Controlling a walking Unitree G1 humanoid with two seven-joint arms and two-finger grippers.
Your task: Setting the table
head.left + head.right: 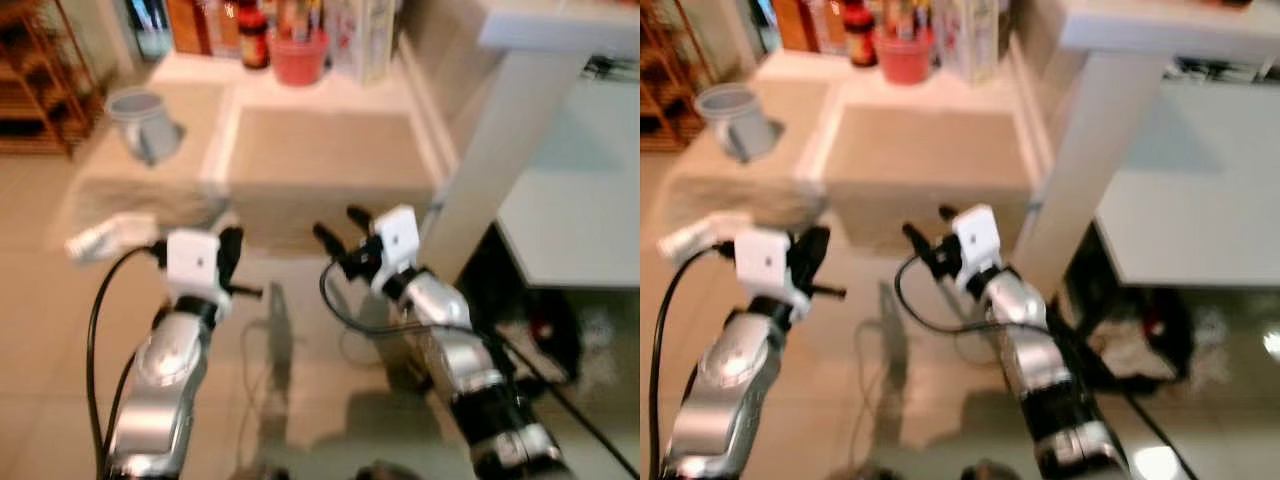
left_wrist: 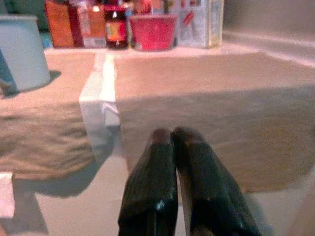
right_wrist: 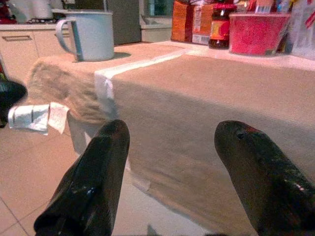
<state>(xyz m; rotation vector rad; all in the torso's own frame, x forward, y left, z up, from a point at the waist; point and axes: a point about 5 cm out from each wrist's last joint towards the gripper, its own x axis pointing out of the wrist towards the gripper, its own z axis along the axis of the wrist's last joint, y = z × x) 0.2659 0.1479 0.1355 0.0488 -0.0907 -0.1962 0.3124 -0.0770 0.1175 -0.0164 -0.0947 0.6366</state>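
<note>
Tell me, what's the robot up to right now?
Left gripper shut, right gripper open, both empty, short of the beige-clothed table. Pale blue mug on its left placemat. Nothing between.

Both arms were glossy silver with black joints, white box-shaped wrist housings, looping black cables and long, rounded black fingers point(image 3: 93, 182).

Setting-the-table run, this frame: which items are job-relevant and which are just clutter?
Job-relevant:
- beige placemats on the table
- grey mug on the left mat
- left gripper, shut, empty
- right gripper, open, empty

Just lying about:
- red cup
- dark jar
- orange cartons
- wooden rack
</note>
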